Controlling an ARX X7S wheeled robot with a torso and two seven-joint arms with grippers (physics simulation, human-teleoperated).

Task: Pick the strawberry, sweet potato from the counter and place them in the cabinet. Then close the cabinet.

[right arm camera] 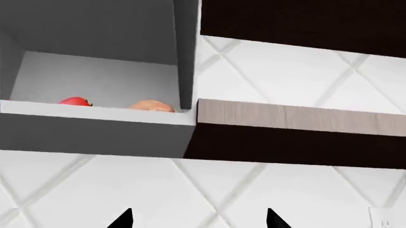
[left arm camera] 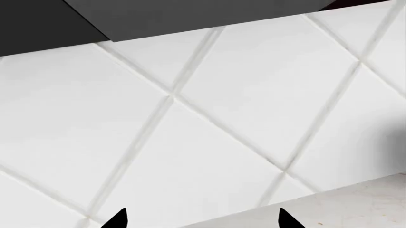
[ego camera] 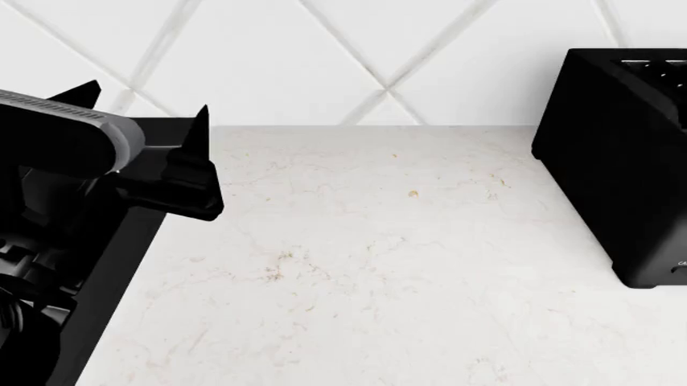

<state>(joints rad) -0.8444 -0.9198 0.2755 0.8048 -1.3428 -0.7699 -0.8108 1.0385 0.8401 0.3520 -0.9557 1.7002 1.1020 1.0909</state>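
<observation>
In the right wrist view the strawberry (right arm camera: pixel 75 101) and the sweet potato (right arm camera: pixel 152 106) lie side by side on the floor of the open grey cabinet (right arm camera: pixel 95 128), just behind its front lip. My right gripper (right arm camera: pixel 198 221) is open and empty, below the cabinet and facing the tiled wall. My left gripper (ego camera: pixel 145 104) is open and empty, held over the counter's (ego camera: pixel 376 257) left end near the stovetop. In the left wrist view my left gripper (left arm camera: pixel 201 221) faces the tiled wall, with a strip of counter (left arm camera: pixel 355 204) showing. The right gripper is out of the head view.
A black toaster (ego camera: pixel 633 161) stands at the counter's right. A black stovetop (ego camera: pixel 118 265) lies at the left under my left arm. A grey upright panel (right arm camera: pixel 186 52) bounds the open cabinet's right side, with dark brown cabinets (right arm camera: pixel 298 142) beside it. A dark hood (left arm camera: pixel 159 16) hangs above.
</observation>
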